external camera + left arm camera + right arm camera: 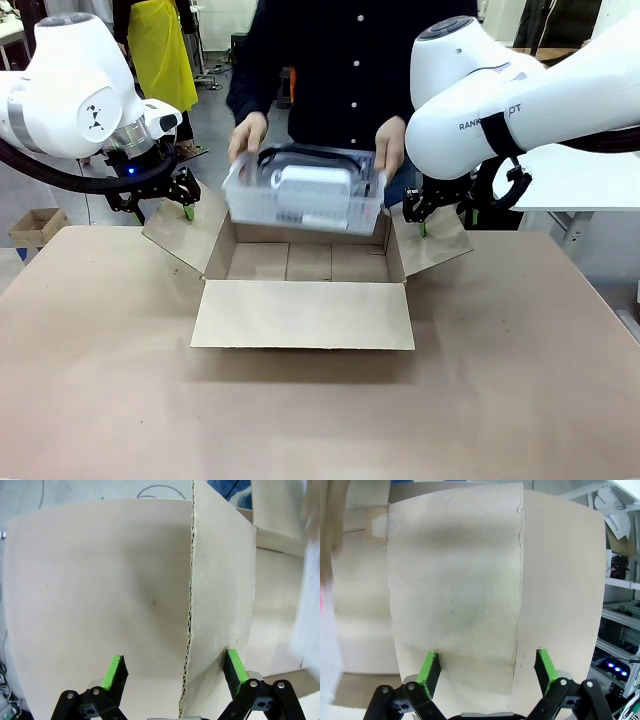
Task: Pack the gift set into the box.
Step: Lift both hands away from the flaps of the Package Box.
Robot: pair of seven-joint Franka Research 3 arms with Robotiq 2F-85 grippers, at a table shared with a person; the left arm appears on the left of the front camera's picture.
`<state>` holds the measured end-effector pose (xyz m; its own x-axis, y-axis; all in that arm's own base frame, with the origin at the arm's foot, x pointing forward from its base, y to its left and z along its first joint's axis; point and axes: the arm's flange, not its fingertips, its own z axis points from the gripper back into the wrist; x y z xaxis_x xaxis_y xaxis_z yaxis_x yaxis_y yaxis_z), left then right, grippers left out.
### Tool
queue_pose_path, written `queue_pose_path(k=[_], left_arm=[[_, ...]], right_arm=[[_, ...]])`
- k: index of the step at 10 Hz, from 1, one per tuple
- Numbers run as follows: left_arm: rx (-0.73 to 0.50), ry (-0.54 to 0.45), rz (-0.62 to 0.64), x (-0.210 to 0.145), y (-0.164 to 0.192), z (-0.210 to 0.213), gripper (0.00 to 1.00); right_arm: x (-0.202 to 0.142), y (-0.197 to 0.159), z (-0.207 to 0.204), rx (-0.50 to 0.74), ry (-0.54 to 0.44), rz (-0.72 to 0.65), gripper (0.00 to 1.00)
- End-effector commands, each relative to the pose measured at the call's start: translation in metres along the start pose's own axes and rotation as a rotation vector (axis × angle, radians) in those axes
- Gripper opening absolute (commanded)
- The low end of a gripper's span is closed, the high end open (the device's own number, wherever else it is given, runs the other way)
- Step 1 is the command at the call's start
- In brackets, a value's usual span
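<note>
Brown desk (300, 430) carries the open box (300, 315). My left fingers (114, 672) stand spread apart, gripping nothing, either side of the free edge of its left side flap. My right fingers (429, 672) are spread the same way at the right flap. Between them, the person's hands (247, 135) hold the gift set (305, 195) tilted just above the opening.

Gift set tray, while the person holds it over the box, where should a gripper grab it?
Probably pinch the near long rim of the tray, coming from the robot's side: the person's hands occupy both short ends, and the packet fills the middle.
</note>
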<state>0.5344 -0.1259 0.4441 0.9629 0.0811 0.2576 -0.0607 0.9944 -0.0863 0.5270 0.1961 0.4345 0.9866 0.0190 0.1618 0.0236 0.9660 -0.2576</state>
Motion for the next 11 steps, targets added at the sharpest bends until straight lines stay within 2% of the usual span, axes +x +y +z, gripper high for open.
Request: queue_pose_path(k=[1,9,10,11], left_arm=[[0.018,-0.003,0.014,-0.001,-0.001,0.002,1.00],[0.000,0.000,0.000,0.000,0.000,0.000,1.00],[-0.068,-0.001,-0.059,-0.005,0.011,0.014,1.00],[-0.202,0.001,-0.106,-0.012,0.024,0.032,1.00]], right_arm=[[0.001,-0.001,0.002,-0.020,-0.007,0.008,1.00],[0.000,0.000,0.000,0.000,0.000,0.000,1.00],[-0.002,-0.008,0.007,0.086,0.026,0.052,1.00],[-0.004,-0.024,0.016,0.148,0.044,0.044,1.00]])
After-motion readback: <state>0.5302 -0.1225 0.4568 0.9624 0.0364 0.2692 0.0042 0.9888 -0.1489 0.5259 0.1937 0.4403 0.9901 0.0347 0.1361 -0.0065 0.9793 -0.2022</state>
